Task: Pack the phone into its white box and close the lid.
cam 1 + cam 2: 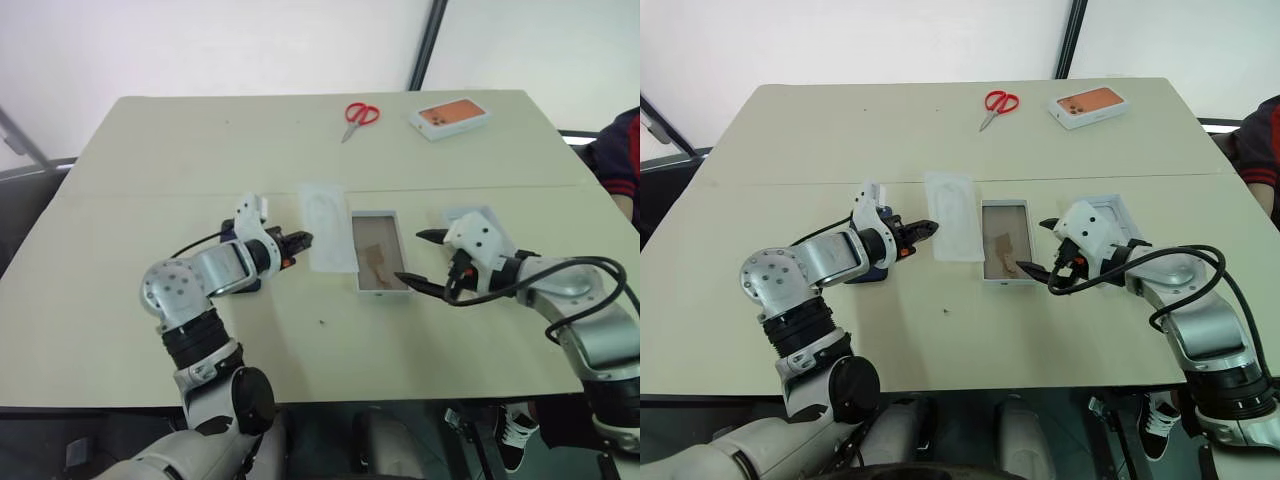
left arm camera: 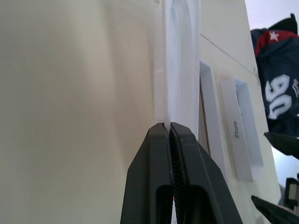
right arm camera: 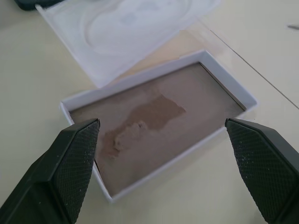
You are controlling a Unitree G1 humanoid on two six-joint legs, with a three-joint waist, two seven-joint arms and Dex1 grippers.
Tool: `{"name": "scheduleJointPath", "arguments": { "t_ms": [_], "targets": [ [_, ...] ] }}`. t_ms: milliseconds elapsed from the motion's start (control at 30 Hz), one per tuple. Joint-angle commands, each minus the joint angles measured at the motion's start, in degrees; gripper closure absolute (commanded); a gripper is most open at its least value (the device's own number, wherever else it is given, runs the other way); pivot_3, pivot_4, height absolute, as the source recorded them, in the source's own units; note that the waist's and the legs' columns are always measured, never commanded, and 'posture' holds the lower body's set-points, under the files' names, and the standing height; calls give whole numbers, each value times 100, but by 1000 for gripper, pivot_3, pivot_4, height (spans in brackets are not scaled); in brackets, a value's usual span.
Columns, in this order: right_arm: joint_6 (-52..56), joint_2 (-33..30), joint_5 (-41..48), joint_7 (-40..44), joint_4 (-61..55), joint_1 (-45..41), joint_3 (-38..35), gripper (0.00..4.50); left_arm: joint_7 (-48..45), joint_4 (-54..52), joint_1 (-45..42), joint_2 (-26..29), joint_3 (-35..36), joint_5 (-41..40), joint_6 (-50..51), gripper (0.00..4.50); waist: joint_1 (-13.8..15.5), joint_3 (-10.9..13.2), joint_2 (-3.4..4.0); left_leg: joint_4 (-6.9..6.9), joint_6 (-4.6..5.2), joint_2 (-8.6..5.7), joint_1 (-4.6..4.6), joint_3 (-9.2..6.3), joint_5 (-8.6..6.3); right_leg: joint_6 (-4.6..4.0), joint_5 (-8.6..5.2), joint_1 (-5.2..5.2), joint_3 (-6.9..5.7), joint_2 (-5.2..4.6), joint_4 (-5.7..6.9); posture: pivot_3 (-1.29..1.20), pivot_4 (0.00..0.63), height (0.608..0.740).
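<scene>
Left hand (image 1: 925,229) shut on white insert, by phone (image 1: 866,274) | right hand (image 3: 163,154) wide open, empty, over white box (image 3: 140,126) | box's long axis runs away from robot

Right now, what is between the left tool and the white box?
The flat white insert is between the left tool and the white box, in the right eye view.

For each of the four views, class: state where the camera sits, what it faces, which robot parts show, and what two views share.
Left eye, head: looks down on the table; both arms.
Right eye, head: same scene, beside it.
Left wrist: along the shut left gripper at the white insert.
Right wrist: between the open right gripper fingers, down into the empty white box.
Shared: both wrist views show insert and box.
</scene>
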Motion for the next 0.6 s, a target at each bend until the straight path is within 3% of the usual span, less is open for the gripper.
{"name": "scheduleJointPath", "arguments": {
  "t_ms": [33, 400, 600],
  "targets": [
    [-74, -178, -23, 30, -48, 86, -284, 0, 294, 200, -434, -1095, 12, -385, 48, 4470, 9, 0, 0, 2, 0, -1, 0, 1, 0, 0, 0, 0, 1, -1, 0, 0, 150, 740],
    [-67, -103, 5, -56, -133, 311, -327, 0, 530, 796, -636, -1169, 205, -932, 27, 4470, 22, 0, -1, 7, -5, -5, -1, 1, 3, 0, 0, 2, 0, 0, 0, 0, 150, 740],
    [-94, 4, -23, -86, -56, 220, -231, 0, 446, 1184, -658, -1088, -69, -1179, -30, 4470, 24, 0, -1, 8, -7, -8, -1, 1, 4, 0, 0, 3, 0, 0, 0, 0, 150, 740]
  ]
}}
